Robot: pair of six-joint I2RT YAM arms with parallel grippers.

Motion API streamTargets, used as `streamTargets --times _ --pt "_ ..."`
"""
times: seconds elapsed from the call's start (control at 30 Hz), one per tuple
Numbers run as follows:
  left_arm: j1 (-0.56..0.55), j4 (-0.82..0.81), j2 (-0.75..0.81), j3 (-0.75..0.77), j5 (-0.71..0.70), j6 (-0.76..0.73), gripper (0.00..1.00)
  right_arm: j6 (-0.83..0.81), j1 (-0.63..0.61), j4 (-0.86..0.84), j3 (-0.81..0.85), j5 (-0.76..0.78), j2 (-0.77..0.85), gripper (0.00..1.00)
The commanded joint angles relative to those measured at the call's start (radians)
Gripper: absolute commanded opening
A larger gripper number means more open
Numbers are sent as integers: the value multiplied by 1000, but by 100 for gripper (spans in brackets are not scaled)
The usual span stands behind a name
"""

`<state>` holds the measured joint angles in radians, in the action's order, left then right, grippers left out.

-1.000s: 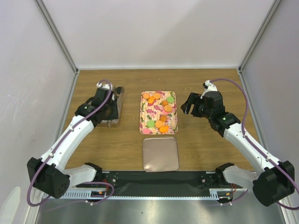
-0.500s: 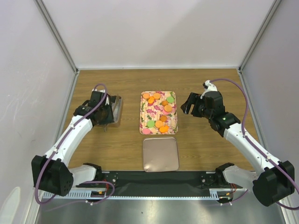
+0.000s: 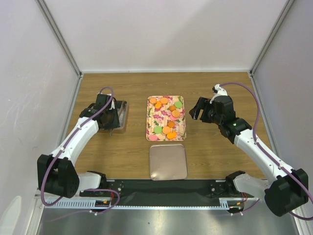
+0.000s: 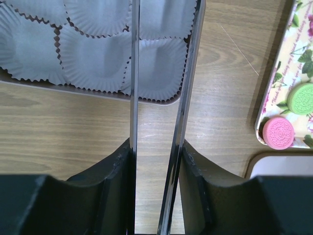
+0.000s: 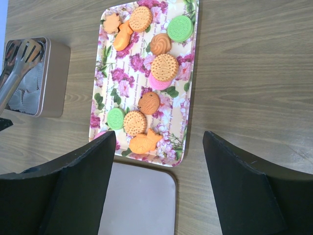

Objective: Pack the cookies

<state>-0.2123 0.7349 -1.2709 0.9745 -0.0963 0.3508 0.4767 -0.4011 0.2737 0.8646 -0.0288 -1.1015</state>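
— What's lying on that wooden table (image 3: 215,152)?
— A floral-patterned tray (image 3: 152,117) in the middle, its long side running away from us, and a plain square metal lid (image 3: 168,162) just beside its near end.
— And off to the left?
— A rectangular tin (image 5: 57,81) filled with white fluted paper cups (image 4: 93,63). A pair of tongs (image 4: 133,73) reaches over it, blades slightly apart, tips above the cups
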Motion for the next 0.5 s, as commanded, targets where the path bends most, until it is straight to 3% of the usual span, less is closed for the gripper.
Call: streamTargets --times 0.0,0.47 --pt "17 -49 -2 16 17 -27 43 -6 4 -24 7 -5 -3 78" --pt "19 -77 -39 20 35 -35 43 -7 5 -22 8 -3 0 78"
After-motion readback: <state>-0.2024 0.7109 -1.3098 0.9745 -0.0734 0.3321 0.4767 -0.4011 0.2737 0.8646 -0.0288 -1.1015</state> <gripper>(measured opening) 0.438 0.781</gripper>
